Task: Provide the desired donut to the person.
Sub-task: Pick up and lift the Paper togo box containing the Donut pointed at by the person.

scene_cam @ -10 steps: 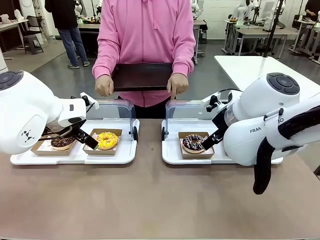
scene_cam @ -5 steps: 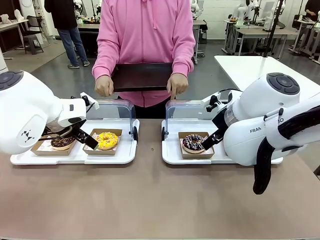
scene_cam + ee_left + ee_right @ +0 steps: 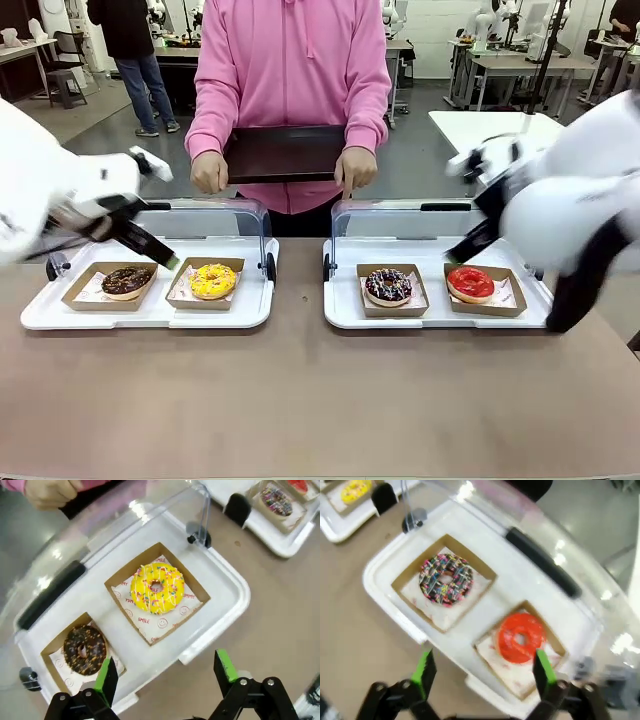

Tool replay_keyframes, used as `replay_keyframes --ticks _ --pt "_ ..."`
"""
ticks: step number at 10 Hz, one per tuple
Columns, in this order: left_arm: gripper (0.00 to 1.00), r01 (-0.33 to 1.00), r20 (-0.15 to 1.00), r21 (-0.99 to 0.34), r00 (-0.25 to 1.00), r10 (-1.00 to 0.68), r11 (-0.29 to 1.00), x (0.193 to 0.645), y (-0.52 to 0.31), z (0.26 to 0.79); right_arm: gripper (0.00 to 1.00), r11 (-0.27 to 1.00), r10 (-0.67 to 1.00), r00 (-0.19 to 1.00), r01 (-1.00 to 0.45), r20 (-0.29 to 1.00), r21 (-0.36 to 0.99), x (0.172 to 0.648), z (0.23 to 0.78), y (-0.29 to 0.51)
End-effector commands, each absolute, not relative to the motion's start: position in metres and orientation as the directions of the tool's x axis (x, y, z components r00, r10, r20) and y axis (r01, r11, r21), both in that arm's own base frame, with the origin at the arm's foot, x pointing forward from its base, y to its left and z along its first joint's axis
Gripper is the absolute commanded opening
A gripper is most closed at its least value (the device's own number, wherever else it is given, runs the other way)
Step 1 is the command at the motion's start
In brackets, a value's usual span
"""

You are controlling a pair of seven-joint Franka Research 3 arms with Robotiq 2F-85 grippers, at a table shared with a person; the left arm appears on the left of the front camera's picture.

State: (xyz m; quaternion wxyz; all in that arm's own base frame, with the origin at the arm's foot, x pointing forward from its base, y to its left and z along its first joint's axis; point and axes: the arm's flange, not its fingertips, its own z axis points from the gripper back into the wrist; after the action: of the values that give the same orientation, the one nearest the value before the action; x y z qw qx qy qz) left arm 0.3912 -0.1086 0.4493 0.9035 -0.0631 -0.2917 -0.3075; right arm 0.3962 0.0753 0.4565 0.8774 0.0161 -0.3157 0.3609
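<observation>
The person in a pink hoodie stands across the table holding a dark tray in both hands; one finger hangs below its edge. A chocolate donut and a yellow sprinkled donut sit in boxes on the left white tray. A dark sprinkled donut and a red glazed donut sit on the right white tray. My left gripper hovers open above the left tray's near edge. My right gripper hovers open over the right tray.
Clear hinged lids stand open behind both trays. Bare brown tabletop lies in front of them. Another white table stands at the far right, and a second person stands farther back.
Both arms have risen and drawn outward from low over the trays. The red donut, earlier hidden behind the right arm, is now in sight. The person has not moved.
</observation>
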Motion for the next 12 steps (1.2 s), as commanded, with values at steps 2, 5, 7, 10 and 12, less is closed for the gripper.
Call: replay_keyframes --ticks 2,5,7,10,12 --pt "1.00 0.677 0.625 -0.061 0.599 -0.501 0.733 0.299 0.001 0.467 1.00 0.643 0.651 0.443 -0.753 0.616 -0.138 0.361 0.489 -0.036" --pt "1.00 0.736 0.703 -0.041 0.502 -0.504 0.676 0.261 0.054 0.465 1.00 0.619 0.544 0.368 -0.783 0.754 -0.064 0.339 0.491 -0.088" --pt "1.00 0.726 0.761 -0.051 0.473 -0.445 0.686 0.259 0.068 0.454 1.00 0.629 0.505 0.340 -0.775 0.793 -0.069 0.327 0.489 -0.102" --pt "1.00 0.717 0.828 -0.051 0.419 -0.372 0.695 0.257 0.077 0.448 1.00 0.613 0.468 0.278 -0.786 0.839 -0.082 0.327 0.488 -0.103" --pt "1.00 0.713 0.859 -0.040 0.382 -0.340 0.700 0.256 0.079 0.450 1.00 0.607 0.462 0.240 -0.787 0.854 -0.107 0.330 0.488 -0.099"
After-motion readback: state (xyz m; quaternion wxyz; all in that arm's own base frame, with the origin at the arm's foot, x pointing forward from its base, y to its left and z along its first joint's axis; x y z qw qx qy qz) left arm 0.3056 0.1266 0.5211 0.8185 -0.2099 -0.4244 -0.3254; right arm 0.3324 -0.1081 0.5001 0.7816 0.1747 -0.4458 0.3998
